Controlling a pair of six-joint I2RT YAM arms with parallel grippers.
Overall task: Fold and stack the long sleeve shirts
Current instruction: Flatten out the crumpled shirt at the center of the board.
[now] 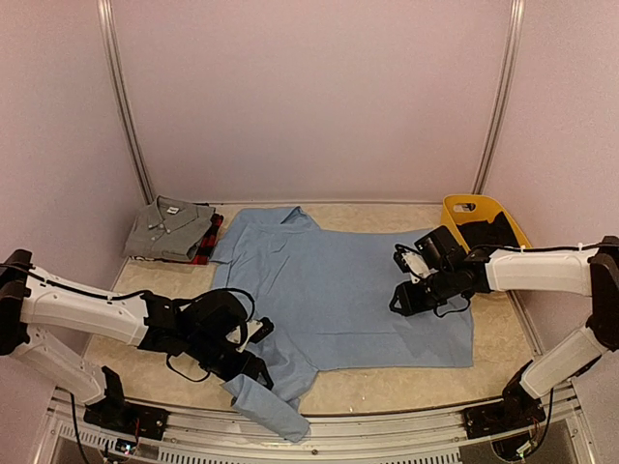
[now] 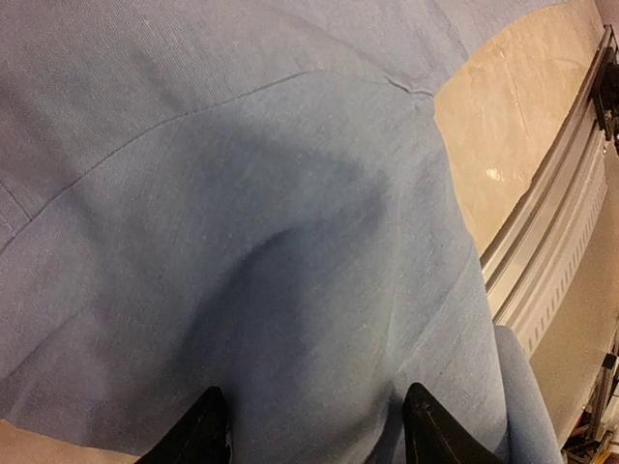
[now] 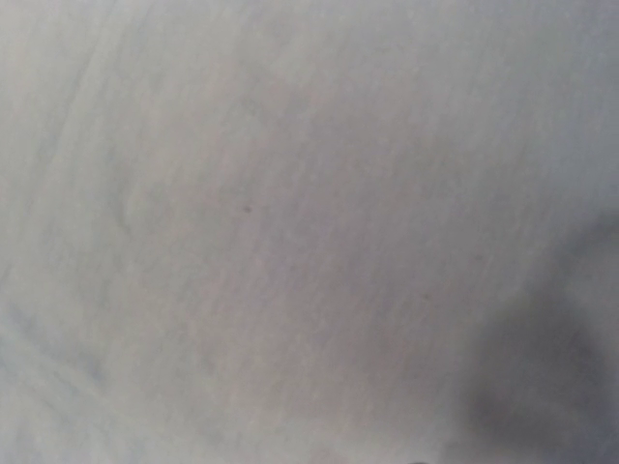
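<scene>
Pinkish walls on 3 sides, beige table (image 1: 503, 338) in the middle. Blue shirt (image 1: 338, 290) lies spread flat at centre, collar toward the far-left, hem toward the R side. One sleeve (image 1: 271, 406) runs off the near-left of the shirt and droops over the front rail (image 1: 387, 430).

L gripper (image 1: 251, 370) sits low on that sleeve, near where it meets the shirt body. In the wrist view both fingertips (image 2: 208, 435) stand apart w/ blue cloth under and between them, a soft ridge of fabric rising in the gap. Jaws are part-open and not clamped. Can't tell if any cloth is pinched.

R gripper (image 1: 399, 298) is down on the R part of the blue shirt, well inside its edge. Its wrist cam shows only blurred pale cloth up close, no fingers. Top view doesn't settle it either, so can't tell if the part-open jaws hold anything.

Grey shirt (image 1: 166, 227) is folded at the far-left corner, collar up, stacked on the plaid shirt (image 1: 206, 242), which peeks out on the R side. The stack sits just beside the blue collar.

Yellow basket (image 1: 479, 208) is at the far-R, behind the R arm.
</scene>
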